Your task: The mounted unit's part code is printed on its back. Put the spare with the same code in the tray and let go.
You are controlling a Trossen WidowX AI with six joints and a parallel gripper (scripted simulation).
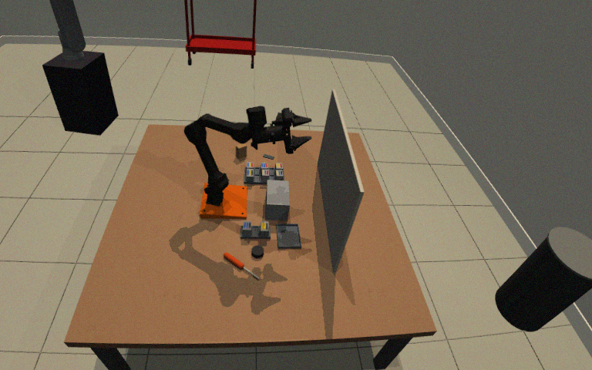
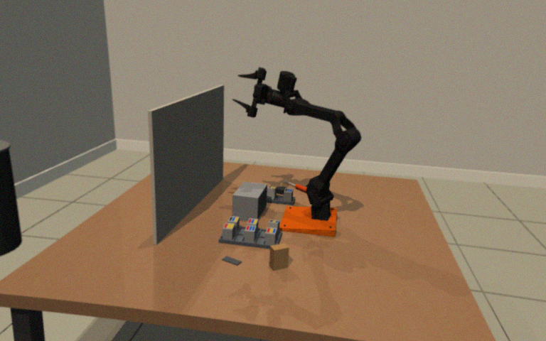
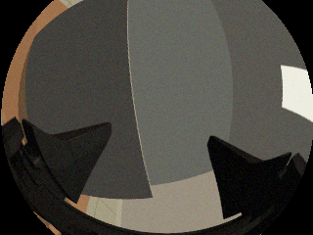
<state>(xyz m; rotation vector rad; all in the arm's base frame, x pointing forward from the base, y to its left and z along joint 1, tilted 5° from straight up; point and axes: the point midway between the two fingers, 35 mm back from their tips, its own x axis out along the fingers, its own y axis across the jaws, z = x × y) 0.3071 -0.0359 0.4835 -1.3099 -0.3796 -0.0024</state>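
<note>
One arm stands on the brown counter (image 2: pixel 362 281), and the account runs from the near edge of the exterior view to the far one. Nearest lie a small flat dark plate (image 2: pixel 232 260) and, just beside it, an upright tan block (image 2: pixel 279 256). Behind them sits a dark rack of spares (image 2: pixel 250 232), six small grey units in two rows, each topped with a coloured label of red, blue or yellow stripes; which stripes go with which code cannot be read at this size. Just behind the rack stands the mounted unit (image 2: pixel 249 199), a plain grey box, with the tall grey panel (image 2: pixel 187 156) upright to its left and the arm's orange base plate (image 2: pixel 310 222) to its right. Beyond the box, a second small rack with two spares (image 1: pixel 255 230) sits next to the tray (image 1: pixel 288 236), a shallow dark dish near the panel's foot; in the top view a small pale mark shows on the tray's floor, too small to identify. Past those lie a black puck (image 1: pixel 257 251) and an orange-handled screwdriver (image 1: pixel 240 265). The arm reaches up from its base and out over the grey box, holding the claw (image 2: pixel 244 90) high in the air, level with the panel's top edge and pointed toward it. Its fingers are spread wide apart with nothing between them; the wrist view shows only the panel and grey wall between the tips.
</note>
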